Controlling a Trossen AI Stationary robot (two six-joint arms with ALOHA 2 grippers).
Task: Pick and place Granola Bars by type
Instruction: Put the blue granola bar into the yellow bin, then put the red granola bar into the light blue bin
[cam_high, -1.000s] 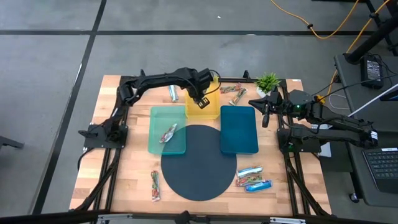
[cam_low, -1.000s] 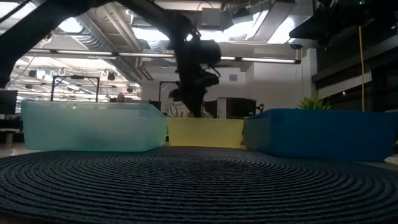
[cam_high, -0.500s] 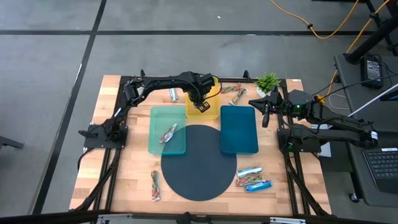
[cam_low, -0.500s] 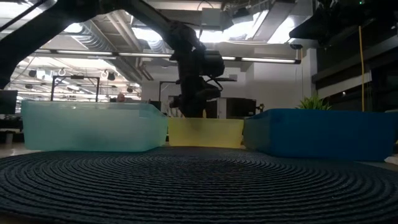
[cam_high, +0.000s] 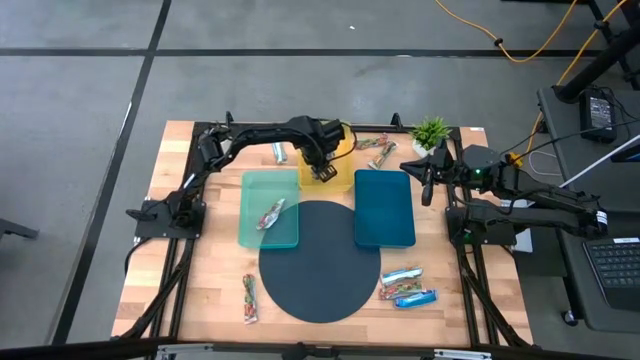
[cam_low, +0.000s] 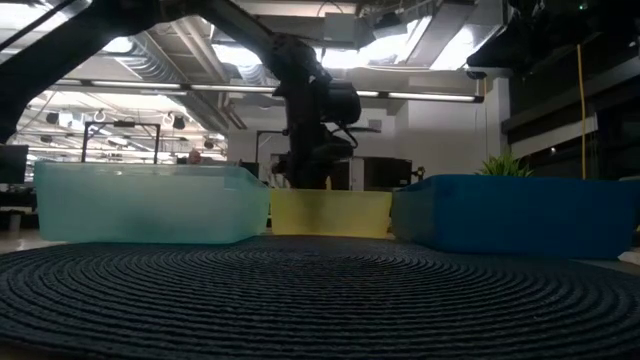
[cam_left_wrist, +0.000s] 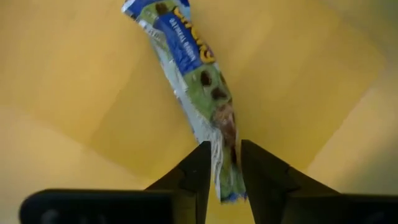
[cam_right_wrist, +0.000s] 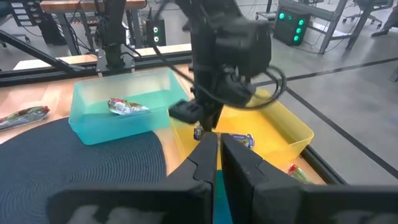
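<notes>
I count nine small foil-wrapped granola bars (cam_high: 270, 213) scattered across the frame, three rectangular plastic trays (cam_high: 385, 210) at centre, one dark round woven mat (cam_high: 320, 270), and one green potted plant (cam_high: 431, 130).
</notes>
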